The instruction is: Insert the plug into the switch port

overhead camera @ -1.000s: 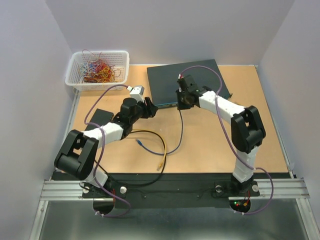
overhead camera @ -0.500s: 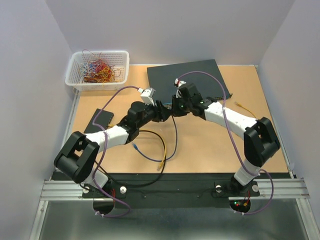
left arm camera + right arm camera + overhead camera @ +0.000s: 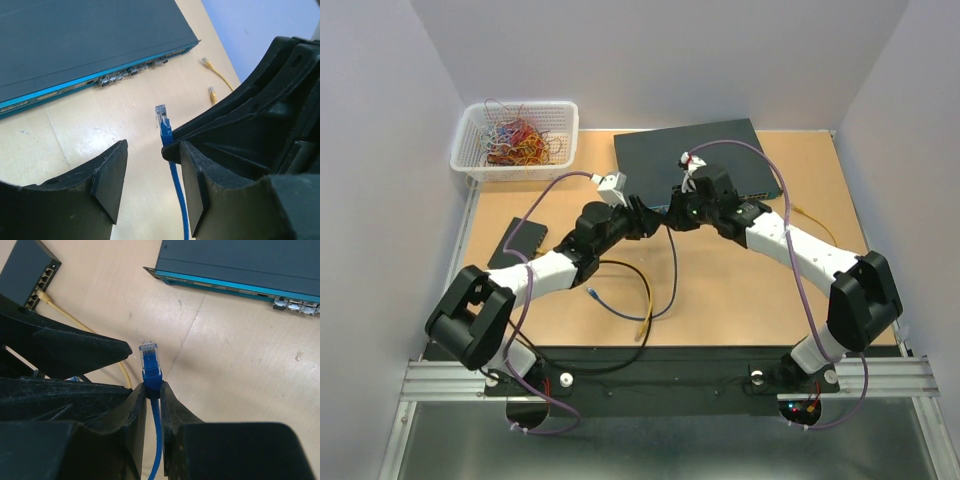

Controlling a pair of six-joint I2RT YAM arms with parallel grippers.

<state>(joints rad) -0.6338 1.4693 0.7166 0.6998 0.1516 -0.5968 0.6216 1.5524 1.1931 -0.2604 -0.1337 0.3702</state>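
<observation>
My right gripper (image 3: 152, 390) is shut on the boot of a blue cable's plug (image 3: 151, 371), whose clear tip points up, away from the table. In the top view it (image 3: 680, 214) meets my left gripper (image 3: 646, 218) in front of the dark, blue-fronted switch (image 3: 695, 152). My left gripper (image 3: 150, 165) is open. The blue plug (image 3: 162, 122) and its cable run between its fingers, close to the right-hand finger (image 3: 192, 185). The switch's ports (image 3: 132, 72) lie ahead of the plug, well apart from it.
A small black switch (image 3: 525, 238) with a yellow cable plugged in sits at the left. A white basket (image 3: 470, 150) of cables stands at the back left. Loose blue and yellow cable ends (image 3: 640, 330) lie near the front. Yellow plugs (image 3: 212, 93) lie right of the switch.
My right gripper has lifted the blue plug higher in front of the switch. My left gripper has moved right to meet it, its open fingers now around the cable.
</observation>
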